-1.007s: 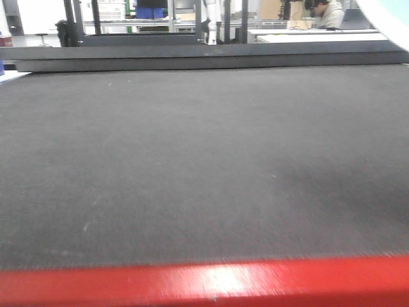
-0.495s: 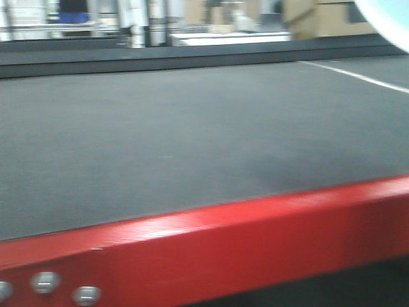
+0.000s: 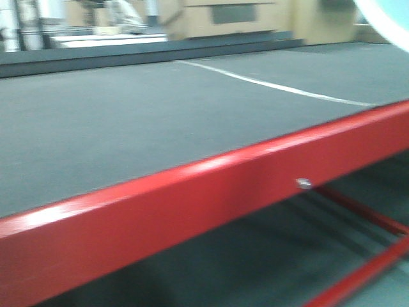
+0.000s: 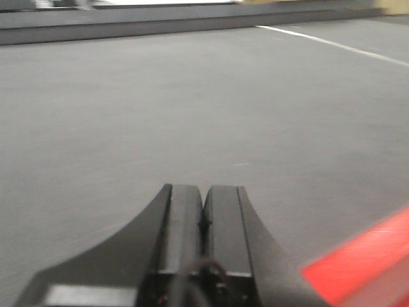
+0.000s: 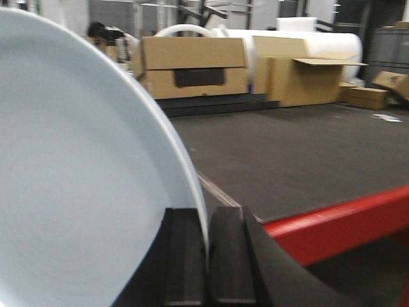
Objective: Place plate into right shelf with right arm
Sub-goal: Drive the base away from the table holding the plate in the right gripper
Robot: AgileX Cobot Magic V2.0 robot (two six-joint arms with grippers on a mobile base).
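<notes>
A broad dark grey surface (image 3: 128, 121) fills most of the front view, edged along its near side by a red frame rail (image 3: 211, 192) that runs slantwise across the picture. Red bars (image 3: 358, 214) show beneath it at the lower right. Beyond the far edge stand brown cardboard boxes (image 5: 192, 67), with a big white roll (image 5: 307, 45) behind them.

The white plate (image 5: 77, 179) is off the surface and stands on edge. Its rim is pinched between the right fingers (image 5: 199, 262), which are closed narrowly on it. In the front view only a pale curved sliver of it shows, in the top right corner.

The left fingers (image 4: 203, 217) are pressed together with nothing between them and hang low over the grey mat.

A thin white line (image 3: 275, 86) crosses the mat, and a small metal bolt (image 3: 304, 183) sits in the red rail.
</notes>
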